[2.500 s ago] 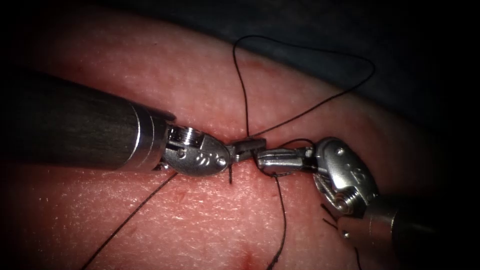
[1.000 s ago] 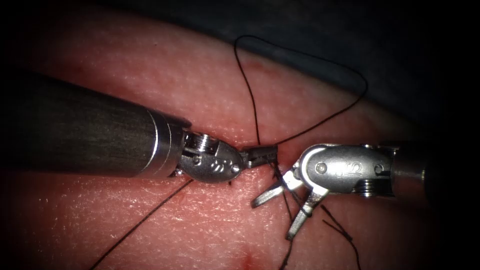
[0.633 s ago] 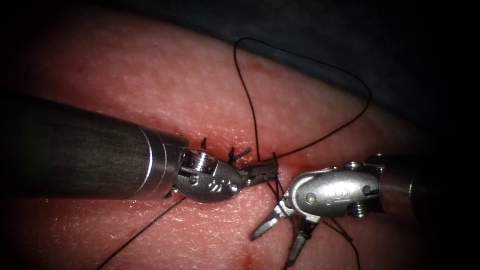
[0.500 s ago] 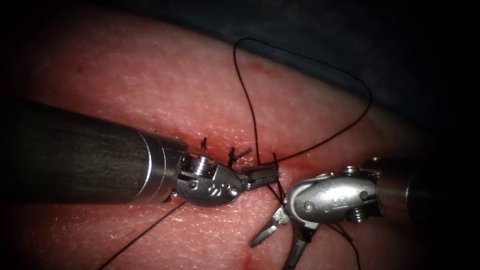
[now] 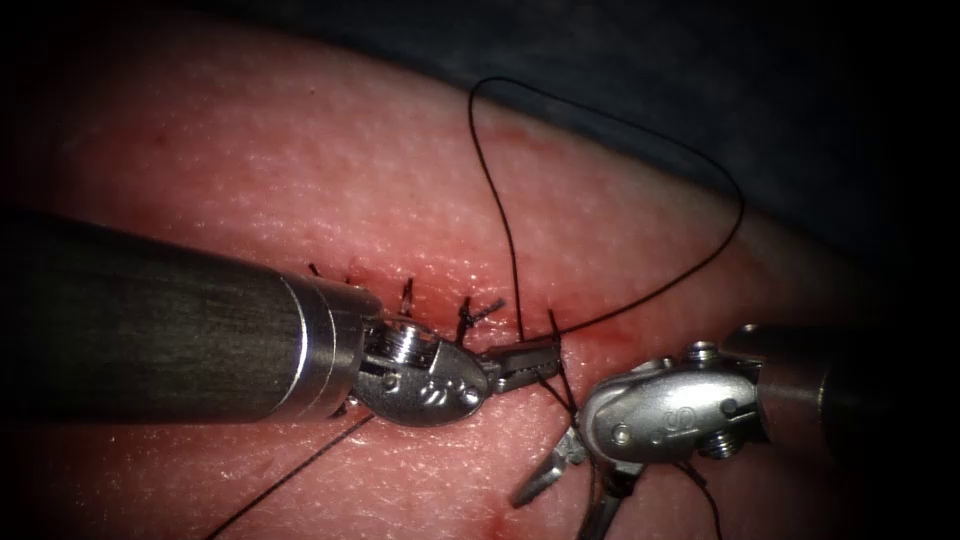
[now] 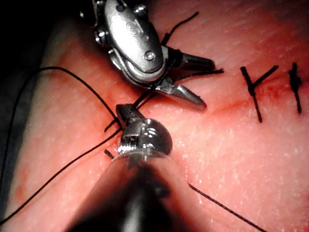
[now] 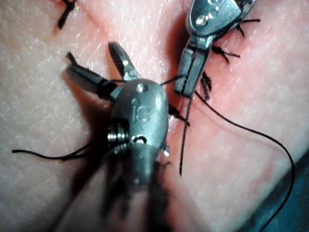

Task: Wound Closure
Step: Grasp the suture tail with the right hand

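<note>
Since earlier, both tools have slid lower over the tissue (image 5: 300, 190), uncovering finished stitches (image 5: 470, 312) along the cut (image 5: 600, 335). Left tool (image 5: 530, 360), at the cut, is clenched on the thread (image 5: 640, 125). Right tool (image 5: 575, 490), just below, gapes empty astride a strand. Needle unseen. Tugging risks tearing tissue.

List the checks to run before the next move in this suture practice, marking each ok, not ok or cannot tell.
1. Left tool shut on the thread at the cut: ok.
2. Right tool open, gripping nothing: ok, though thread crosses its jaws.
3. Needle located: cannot tell.
4. Thread loop lying loose over the tissue: ok.
5. Stitches along the cut in place, ends trimmed: ok.
</note>
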`<state>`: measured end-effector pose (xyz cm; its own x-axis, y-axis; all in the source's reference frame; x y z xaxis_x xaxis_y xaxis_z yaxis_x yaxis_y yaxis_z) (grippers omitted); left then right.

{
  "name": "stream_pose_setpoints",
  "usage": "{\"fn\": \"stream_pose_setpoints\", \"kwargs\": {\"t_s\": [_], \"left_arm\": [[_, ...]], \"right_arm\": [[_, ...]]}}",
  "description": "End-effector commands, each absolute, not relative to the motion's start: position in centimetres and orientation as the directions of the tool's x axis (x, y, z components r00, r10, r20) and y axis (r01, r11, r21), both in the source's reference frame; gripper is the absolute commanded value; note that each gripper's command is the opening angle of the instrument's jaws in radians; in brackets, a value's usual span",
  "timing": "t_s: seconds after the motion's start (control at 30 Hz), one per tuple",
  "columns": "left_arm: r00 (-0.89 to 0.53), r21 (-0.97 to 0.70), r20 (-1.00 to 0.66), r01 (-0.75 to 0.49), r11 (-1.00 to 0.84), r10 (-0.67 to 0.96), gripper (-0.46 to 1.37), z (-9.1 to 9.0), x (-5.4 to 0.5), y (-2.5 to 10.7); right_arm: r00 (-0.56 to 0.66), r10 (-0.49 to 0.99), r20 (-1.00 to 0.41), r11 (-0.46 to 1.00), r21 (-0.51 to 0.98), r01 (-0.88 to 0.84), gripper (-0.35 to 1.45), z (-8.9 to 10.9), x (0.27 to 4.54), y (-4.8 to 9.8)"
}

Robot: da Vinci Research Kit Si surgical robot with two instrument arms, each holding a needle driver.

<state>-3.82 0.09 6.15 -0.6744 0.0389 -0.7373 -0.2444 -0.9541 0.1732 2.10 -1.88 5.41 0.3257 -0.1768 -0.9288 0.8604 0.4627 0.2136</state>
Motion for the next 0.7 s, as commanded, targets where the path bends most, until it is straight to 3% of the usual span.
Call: {"fn": "stream_pose_setpoints", "kwargs": {"t_s": [0.03, 0.13, 0.17, 0.23, 0.27, 0.7], "left_arm": [[-0.676, 0.170, -0.736, -0.241, -0.955, 0.040, -0.35, 6.15, -3.82, 0.09], [-0.677, 0.171, -0.735, -0.242, -0.955, 0.040, -0.35, 6.14, -3.80, 0.08], [-0.677, 0.171, -0.735, -0.242, -0.955, 0.040, -0.35, 6.14, -3.80, 0.08], [-0.676, 0.171, -0.735, -0.242, -0.955, 0.039, -0.35, 6.14, -3.79, 0.08], [-0.676, 0.171, -0.736, -0.241, -0.955, 0.039, -0.35, 6.14, -3.79, 0.08], [-0.678, 0.173, -0.734, -0.242, -0.955, 0.038, -0.35, 6.13, -3.74, 0.06]], "right_arm": [[0.326, -0.182, -0.928, 0.461, 0.212, 0.862, 0.90, 5.44, 2.10, -1.90], [0.326, -0.207, -0.922, 0.453, 0.205, 0.868, 0.84, 5.47, 2.12, -1.94], [0.332, -0.217, -0.918, 0.451, 0.208, 0.868, 0.74, 5.47, 2.13, -1.94], [0.331, -0.225, -0.916, 0.428, 0.212, 0.878, 0.29, 5.48, 2.13, -1.95], [0.335, -0.230, -0.914, 0.406, 0.223, 0.886, -0.35, 5.48, 2.13, -1.94], [0.299, -0.186, -0.936, 0.448, 0.190, 0.874, -0.35, 5.34, 2.18, -1.56]]}}
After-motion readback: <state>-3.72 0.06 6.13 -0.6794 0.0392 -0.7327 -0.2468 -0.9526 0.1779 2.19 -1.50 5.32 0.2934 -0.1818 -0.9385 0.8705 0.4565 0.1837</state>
